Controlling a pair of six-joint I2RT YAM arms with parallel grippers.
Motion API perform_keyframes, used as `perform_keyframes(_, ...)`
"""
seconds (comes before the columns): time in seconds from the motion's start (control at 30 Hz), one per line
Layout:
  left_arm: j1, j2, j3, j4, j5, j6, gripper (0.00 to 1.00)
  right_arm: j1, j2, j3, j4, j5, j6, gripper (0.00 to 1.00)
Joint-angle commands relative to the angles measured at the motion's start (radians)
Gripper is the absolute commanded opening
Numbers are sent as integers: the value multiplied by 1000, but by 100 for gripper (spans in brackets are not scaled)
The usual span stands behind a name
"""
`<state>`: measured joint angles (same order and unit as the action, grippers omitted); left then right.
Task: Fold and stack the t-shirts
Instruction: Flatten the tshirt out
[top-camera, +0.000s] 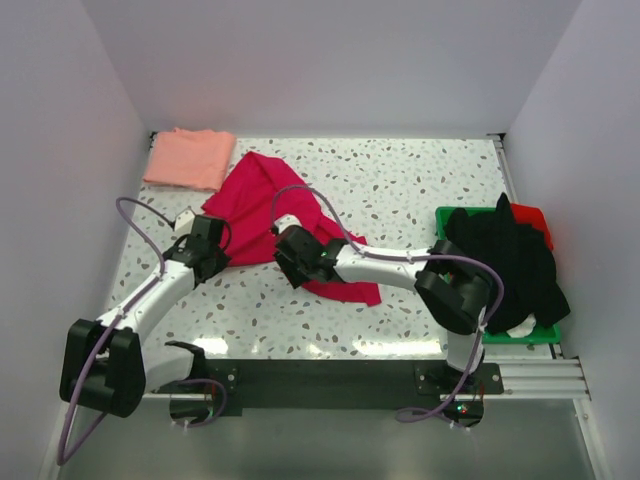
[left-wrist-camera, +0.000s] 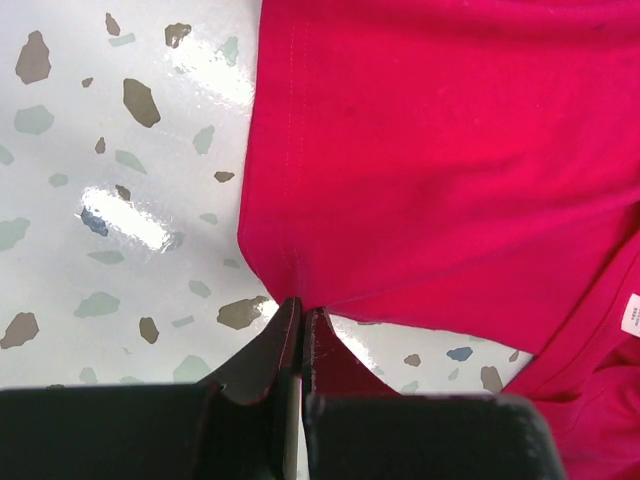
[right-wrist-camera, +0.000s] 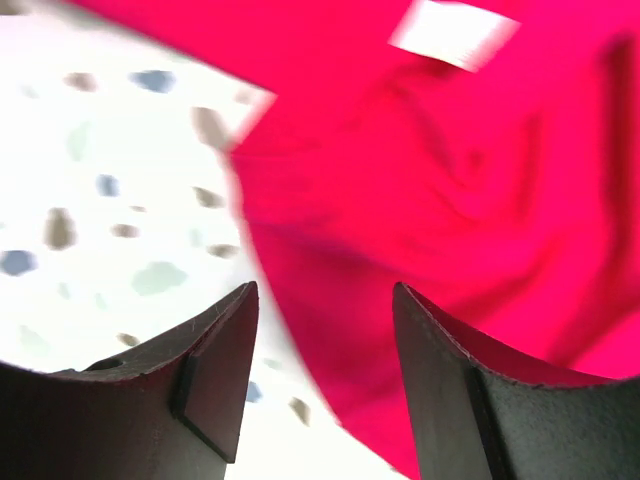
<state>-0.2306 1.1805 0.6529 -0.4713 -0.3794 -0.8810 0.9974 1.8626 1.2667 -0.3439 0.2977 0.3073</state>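
Observation:
The crimson-red t-shirt (top-camera: 262, 205) lies crumpled in the middle of the table. The pale salmon-pink t-shirt (top-camera: 188, 157) lies folded at the far left corner. My left gripper (top-camera: 222, 243) is shut on a corner of the red t-shirt (left-wrist-camera: 430, 150), pinched between the fingertips (left-wrist-camera: 300, 312). My right gripper (top-camera: 281, 250) is open and hovers over the red t-shirt's edge (right-wrist-camera: 420, 200), with cloth below the gap and nothing held. A white label (right-wrist-camera: 452, 32) shows on the shirt.
A green plastic tray (top-camera: 545, 335) at the right holds dark clothes (top-camera: 505, 262) and something red. White walls stand close on the left, far and right sides. The black rail with the arm bases runs along the near edge.

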Motion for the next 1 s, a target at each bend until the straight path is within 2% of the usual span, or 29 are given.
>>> perform_keyframes(0.0,16,-13,-13,49,20,31,0,58,69,88,14,81,-56,60)
perform_keyframes(0.27,31,-36,-35,62,34,39,0,75,194,172,19,138,-63,63)
perform_keyframes(0.4,36,-35,-45,69,48,39,0,75,222,181,23,138,-56,61)
perform_keyframes(0.5,39,-36,-47,69,50,39,0,73,224,181,20,162,-51,39)
perform_keyframes(0.53,40,-38,-45,69,51,40,0,69,224,190,5,170,-51,22)
perform_keyframes(0.63,43,-42,-39,66,53,43,0,43,211,226,-58,181,-43,0)
perform_keyframes(0.83,50,-51,-19,48,43,53,0,-75,12,255,-130,72,-36,0)
perform_keyframes(0.97,54,-64,-1,28,39,56,0,-293,-63,322,-190,11,-39,0)
